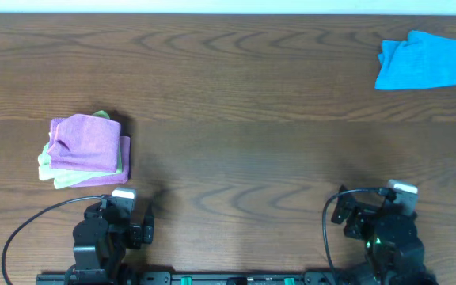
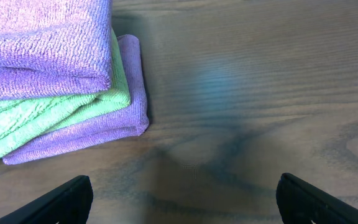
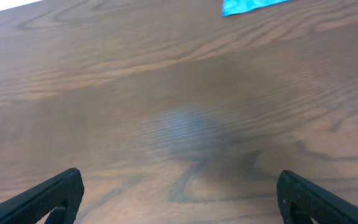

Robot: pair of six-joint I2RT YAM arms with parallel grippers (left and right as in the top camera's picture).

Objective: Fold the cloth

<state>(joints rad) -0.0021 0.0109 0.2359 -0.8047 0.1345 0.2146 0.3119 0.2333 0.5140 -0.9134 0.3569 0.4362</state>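
Note:
A purple-magenta terry cloth lies folded on top of a small stack at the table's left. Under it are a lime-green cloth and another purple layer. The left wrist view shows the stack's near corner: purple top, green, purple bottom. No white tag shows. My left gripper is open and empty, just in front of the stack. My right gripper is open and empty over bare wood at the near right.
A bright blue cloth lies crumpled at the far right of the wooden table; its edge shows at the top of the right wrist view. Black cables loop beside both arm bases at the near edge.

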